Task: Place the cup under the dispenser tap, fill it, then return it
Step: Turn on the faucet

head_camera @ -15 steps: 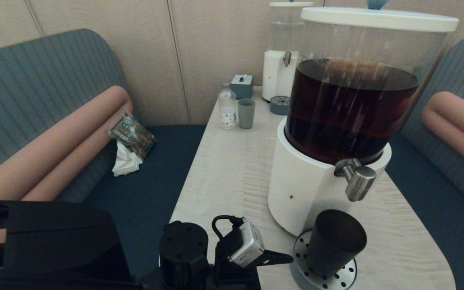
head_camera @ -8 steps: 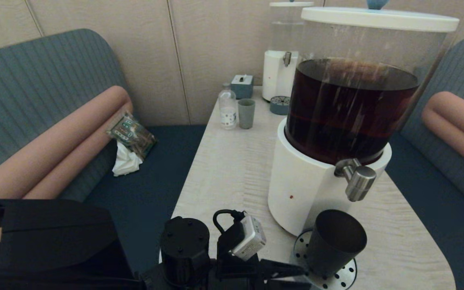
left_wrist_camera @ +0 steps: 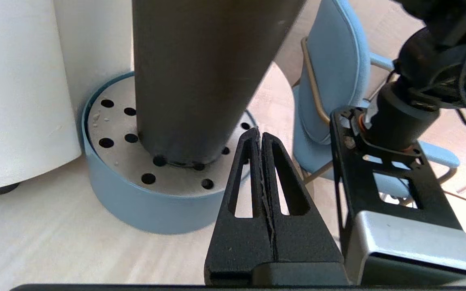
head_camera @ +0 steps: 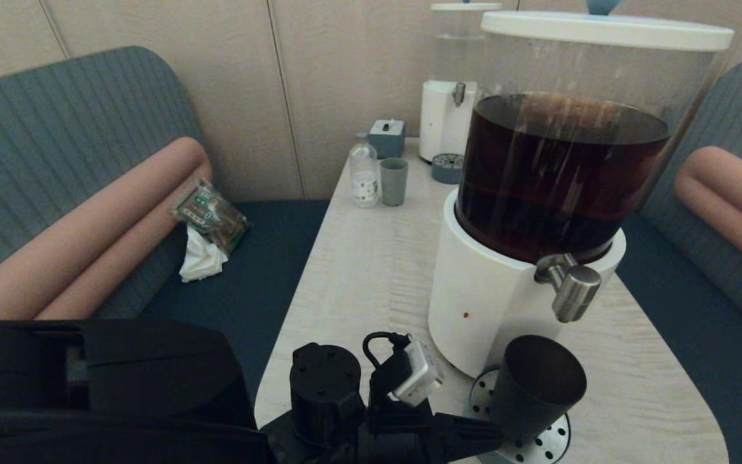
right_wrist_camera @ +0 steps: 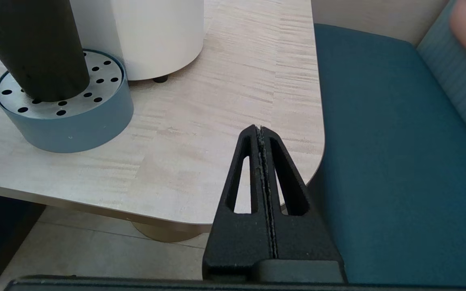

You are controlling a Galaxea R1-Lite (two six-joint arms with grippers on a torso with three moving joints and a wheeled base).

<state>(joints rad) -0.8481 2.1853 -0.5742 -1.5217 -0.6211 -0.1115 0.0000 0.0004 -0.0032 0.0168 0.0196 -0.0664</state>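
Cup [head_camera: 534, 385]: small matte black tumbler, upright on the perforated drip tray [head_camera: 551, 440] at the foot of the big dispenser; mouth open upward, apparently so a stream from above can land inside. Contents not visible from here.

Dispenser tap [head_camera: 569, 285]: brushed-silver spout with round knob, jutting from the white base straight above the cup, with a gap between spout and rim. Placement step judged done; knob untouched, filling judged not yet begun.

Drip tray: blue-walled disc with a holed metal top, touching the dispenser's base, carrying the cup to catch spills.

Big dispenser [head_camera: 506, 303]: clear tank of dark brown liquid on a white base, behind the cup on the pale wooden worktop [head_camera: 371, 270].

Left end effector [left_wrist_camera: 260, 139]: fingers pressed flat together, holding nothing, tip just beside the cup's lower wall near the tray rim, not seen touching. Cup stands free, unsupported.

Right end effector [right_wrist_camera: 259, 131]: fingers closed flat, empty, hanging low near the worktop's edge, well apart from the cup, with the dark blue bench seat [right_wrist_camera: 386, 133] off to the right; seemingly idle.
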